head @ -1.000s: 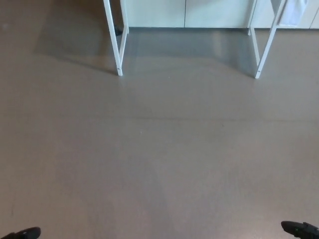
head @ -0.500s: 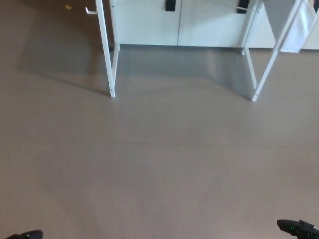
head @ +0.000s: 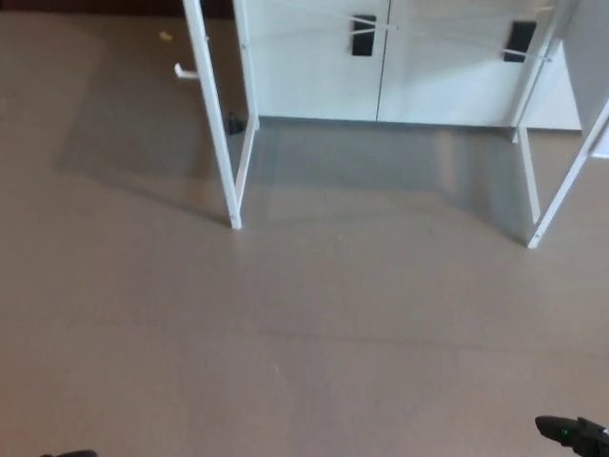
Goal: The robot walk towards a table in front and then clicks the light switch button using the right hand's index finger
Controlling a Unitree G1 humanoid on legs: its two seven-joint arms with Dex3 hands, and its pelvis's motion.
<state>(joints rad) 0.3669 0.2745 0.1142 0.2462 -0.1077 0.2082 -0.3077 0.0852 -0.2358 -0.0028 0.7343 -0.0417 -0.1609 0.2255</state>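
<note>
Only the white legs of the table show: the front and rear legs on both sides, standing on the brown floor ahead. The table top and any light switch are out of frame. A tip of my right hand (head: 574, 434) shows black at the bottom right corner, with a small green light on it. A sliver of my left hand (head: 68, 454) is at the bottom left edge. Neither hand touches anything, and their fingers are cut off by the frame.
White cabinet doors (head: 381, 67) with two black handles (head: 363, 35) stand behind the table legs. A small dark object (head: 234, 124) lies by the left rear leg. Brown floor (head: 304, 333) stretches between me and the table.
The whole picture has shifted down and the table legs look closer, so the camera has moved toward the table. The hands stay at the bottom corners.
</note>
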